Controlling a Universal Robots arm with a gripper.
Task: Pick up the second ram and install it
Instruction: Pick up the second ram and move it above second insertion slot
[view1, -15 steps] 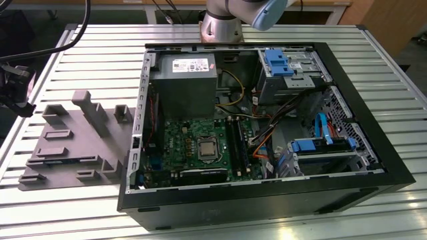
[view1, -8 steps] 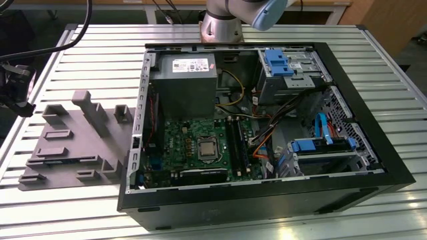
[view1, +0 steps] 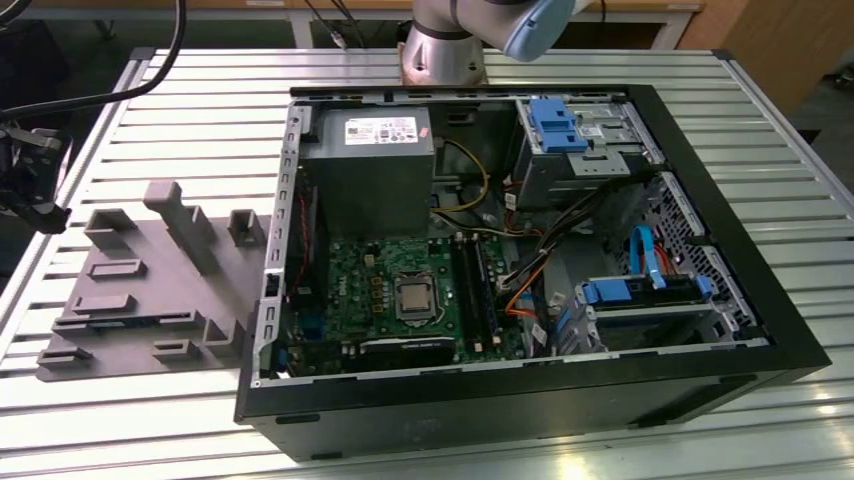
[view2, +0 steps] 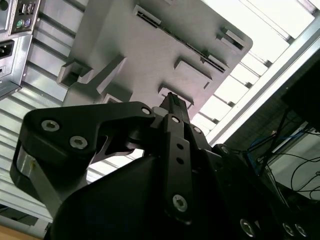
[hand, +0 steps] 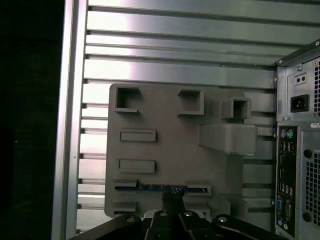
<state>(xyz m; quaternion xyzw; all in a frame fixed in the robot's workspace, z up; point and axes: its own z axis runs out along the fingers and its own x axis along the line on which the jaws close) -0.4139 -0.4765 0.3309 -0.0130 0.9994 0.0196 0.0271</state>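
The jaws look pressed shut, with nothing between them. The black metal gripper (hand: 172, 199) hangs over a flat grey plastic holder plate (hand: 165, 150).

The second ram (hand: 155, 188) is a long, thin, dark stick with a bit of blue on it. It stands on its edge in the holder, between two small grey bumps, close to the gripper's tip in the first wrist view. The gripper does not hold it.

The holder lies on the silver ribbed metal table (view1: 160, 90), on the exterior view's left of the open black computer case (view1: 534, 415).

I think the stick is light and stiff, but easy to hurt. It could snap if bent, and its flat sides may be slippery. The best place to hold it seems to be the middle of its top edge, one jaw on each flat side.
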